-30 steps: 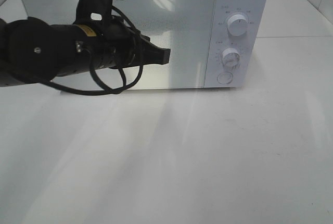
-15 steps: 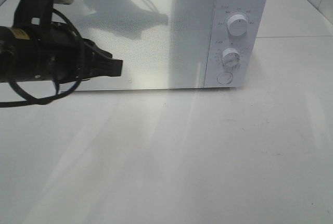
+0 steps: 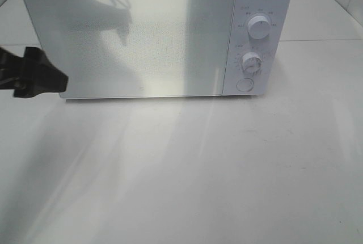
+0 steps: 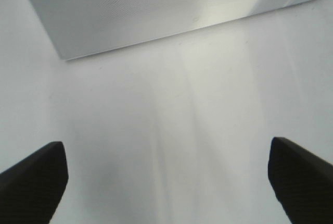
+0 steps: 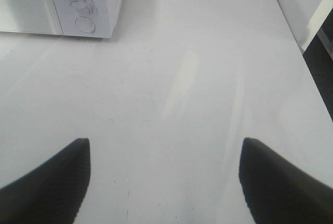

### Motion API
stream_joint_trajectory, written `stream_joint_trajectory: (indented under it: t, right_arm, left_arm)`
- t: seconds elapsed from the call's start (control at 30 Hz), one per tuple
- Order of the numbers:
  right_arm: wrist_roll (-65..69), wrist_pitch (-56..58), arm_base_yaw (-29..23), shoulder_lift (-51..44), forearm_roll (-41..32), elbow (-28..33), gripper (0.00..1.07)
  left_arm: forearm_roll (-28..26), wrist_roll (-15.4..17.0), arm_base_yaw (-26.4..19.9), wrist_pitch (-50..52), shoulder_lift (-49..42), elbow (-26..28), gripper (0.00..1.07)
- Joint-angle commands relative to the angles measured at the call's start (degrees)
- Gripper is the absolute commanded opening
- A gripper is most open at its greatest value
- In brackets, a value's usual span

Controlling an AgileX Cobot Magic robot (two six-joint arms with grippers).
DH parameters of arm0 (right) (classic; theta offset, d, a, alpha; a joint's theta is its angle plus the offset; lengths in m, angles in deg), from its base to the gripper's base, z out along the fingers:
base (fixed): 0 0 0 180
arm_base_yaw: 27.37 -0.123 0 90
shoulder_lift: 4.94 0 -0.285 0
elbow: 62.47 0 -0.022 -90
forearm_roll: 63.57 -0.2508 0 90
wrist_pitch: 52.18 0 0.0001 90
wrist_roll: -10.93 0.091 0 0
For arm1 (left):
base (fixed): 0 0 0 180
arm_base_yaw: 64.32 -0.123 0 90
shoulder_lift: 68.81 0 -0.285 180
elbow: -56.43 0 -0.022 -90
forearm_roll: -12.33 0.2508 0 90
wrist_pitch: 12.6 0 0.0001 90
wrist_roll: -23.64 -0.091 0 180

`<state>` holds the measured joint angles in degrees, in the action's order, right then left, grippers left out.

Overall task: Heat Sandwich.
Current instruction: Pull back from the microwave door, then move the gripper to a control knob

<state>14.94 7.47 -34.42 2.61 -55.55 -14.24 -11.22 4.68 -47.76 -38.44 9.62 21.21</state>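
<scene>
A white microwave [image 3: 130, 40] fills the upper half of the high view, standing on the pale table [image 3: 198, 164] with its door shut. The door is a reflective, finely dotted panel that shows only glare and a dim shadow, so nothing behind it can be made out. The sandwich shows in none of the views, and I cannot tell where it is. On the panel at the microwave's right are an upper knob [image 3: 259, 27], a lower knob [image 3: 251, 61] and a round button [image 3: 244, 84]; the print around the knobs is too small to read. The left claw [image 3: 54, 80] enters at the middle left edge of the high view as a dark wedge, cut off by the frame, its tip in front of the microwave's lower left corner. Its wrist camera shows the left claw [image 4: 166, 182] released, its two black fingers [image 4: 34, 182] spread wide over bare table, holding nothing, with the door's lower corner beyond. The right claw [image 5: 164, 187] lies outside the high view. Its own camera shows it released too, with dark fingers [image 5: 47, 182] wide apart and blurred, above the table and well apart from the microwave's control panel.
</scene>
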Motion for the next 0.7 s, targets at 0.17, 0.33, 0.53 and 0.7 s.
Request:
stream_joint_trajectory:
  t: [0.17, 0.33, 0.53, 0.7]
  right_arm:
    - [-0.6, -0.5, 0.3, -1.5, 0.1, 0.2, 0.76]
    - [-0.6, -0.5, 0.3, -1.5, 0.1, 0.2, 0.76]
    - [-0.6, -0.5, 0.3, -1.5, 0.1, 0.2, 0.76]
    - [-0.6, -0.5, 0.3, -1.5, 0.1, 0.2, 0.76]
  left_arm:
    - [8.3, 5.3, -7.2, -9.2, -5.7, -0.1, 1.02]
    - [14.4, 13.5, -13.3, -18.8, -8.8, -0.1, 1.02]
    - [18.9, 18.3, -16.6, -28.9, -12.8, -0.1, 1.02]
    - [21.0, 18.0, -16.6, -36.3, -19.0, -0.2, 1.02]
